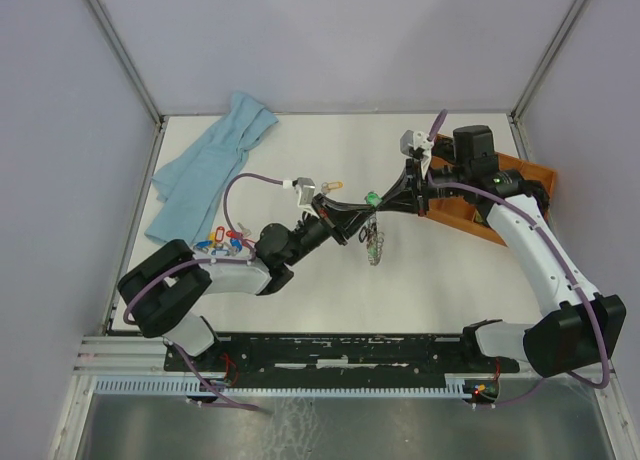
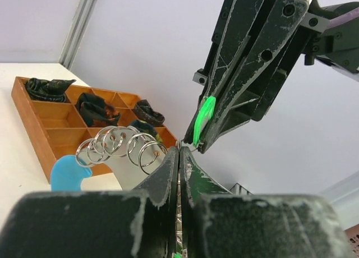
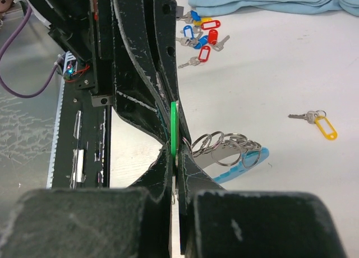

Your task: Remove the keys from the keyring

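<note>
Two arms meet above the middle of a white table, boxed in by pale lilac walls, with a metal rail along the near edge. A blue cloth lies rumpled at the far left. An orange tray sits at the right edge, partly behind the right arm. Loose keys with red and blue tags lie by the left arm's elbow.

The left pincer is closed on a thin sliver of metal, too small to tell whether it is a key or ring wire. The right pincer is closed too, tip to tip with the left, nipping a green tag edge-on.

The keyring hangs just under those tips and looks like a small tangle from above. The wrist views show its stacked silver rings and a light blue sheath. The right wrist view shows a yellow-tagged key lying alone, well apart from the loose ones. The left wrist view shows dark bundles in the tray's compartments.
</note>
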Available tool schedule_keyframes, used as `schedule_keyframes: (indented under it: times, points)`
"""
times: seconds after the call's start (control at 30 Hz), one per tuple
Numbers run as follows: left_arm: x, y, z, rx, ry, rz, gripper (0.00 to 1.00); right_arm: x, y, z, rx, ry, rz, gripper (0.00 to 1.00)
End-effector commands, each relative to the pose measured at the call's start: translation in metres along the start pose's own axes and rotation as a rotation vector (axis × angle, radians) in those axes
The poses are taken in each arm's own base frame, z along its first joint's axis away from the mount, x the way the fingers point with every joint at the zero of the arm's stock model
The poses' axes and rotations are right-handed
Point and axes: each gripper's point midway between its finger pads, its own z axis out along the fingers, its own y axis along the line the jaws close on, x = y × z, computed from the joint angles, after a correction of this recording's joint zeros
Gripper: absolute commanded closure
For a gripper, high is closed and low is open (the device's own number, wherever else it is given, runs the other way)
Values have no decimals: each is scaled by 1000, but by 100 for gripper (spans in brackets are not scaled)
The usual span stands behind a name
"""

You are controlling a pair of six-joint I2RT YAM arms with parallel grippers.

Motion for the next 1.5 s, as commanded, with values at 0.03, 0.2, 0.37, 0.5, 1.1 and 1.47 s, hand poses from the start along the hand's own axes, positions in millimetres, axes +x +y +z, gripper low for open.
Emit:
schedule_keyframes:
  times: [0.03,0.2,0.37,0.5,1.1,1.47]
  points:
    - [-33,-7,14,-30,-93,77,97,-16,-1,-6,44,-32,-18,99]
    - [-28,-5,16,-45,-73,89,97,-17,-6,-6,66,-32,-12,99]
    - [-22,-8,19,-17,-46,95,97,-17,-9,-7,88,-28,-9,99]
    - [-16,-13,22,25,-22,107,97,-19,-7,-8,81,-29,-15,99]
    - [-28,-43,-12,215,12,161,46,-22,21,-12,-10,-49,-54,99]
    - [-50,-72,-53,291,-45,222,16,-14,48,-11,-140,-85,-87,99]
